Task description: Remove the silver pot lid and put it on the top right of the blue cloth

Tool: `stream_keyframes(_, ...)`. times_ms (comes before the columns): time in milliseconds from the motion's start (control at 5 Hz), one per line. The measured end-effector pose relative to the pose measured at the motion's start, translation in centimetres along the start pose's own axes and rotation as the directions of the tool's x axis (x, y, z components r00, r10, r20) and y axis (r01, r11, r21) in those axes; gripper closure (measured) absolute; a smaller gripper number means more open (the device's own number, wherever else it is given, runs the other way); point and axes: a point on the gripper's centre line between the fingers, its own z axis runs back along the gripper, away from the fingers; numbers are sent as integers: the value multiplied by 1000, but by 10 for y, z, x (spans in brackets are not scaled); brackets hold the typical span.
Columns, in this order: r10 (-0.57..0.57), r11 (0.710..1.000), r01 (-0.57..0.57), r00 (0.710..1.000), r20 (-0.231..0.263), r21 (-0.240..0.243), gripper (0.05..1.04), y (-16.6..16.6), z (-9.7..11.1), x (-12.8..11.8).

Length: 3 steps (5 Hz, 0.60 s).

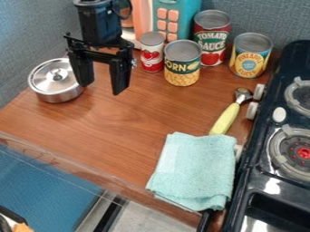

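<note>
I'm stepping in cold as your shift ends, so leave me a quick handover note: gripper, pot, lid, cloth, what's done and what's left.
Gripper: open and empty, beside the pot on its image-right side.
Lid: silver, knob up, on the silver pot at the left of the counter.
Cloth: light teal, near the stove; the yellow-handled scoop lies by its top right corner.
Done: nothing; the lid is still to come off.
Left: grasp the lid, lift it off, set it on the cloth's top right, release.
</note>
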Motion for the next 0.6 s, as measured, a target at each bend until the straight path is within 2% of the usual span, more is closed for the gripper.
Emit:
stream_keyframes(200,-1,1000,1,1000,-25,-7,83,1,-8,0)
stream_keyframes(400,24,1000,-24,998,-51,-5,83,21,-18,0)
stream_keyframes(600,81,997,-82,997,-19,-10,83,49,-12,8)
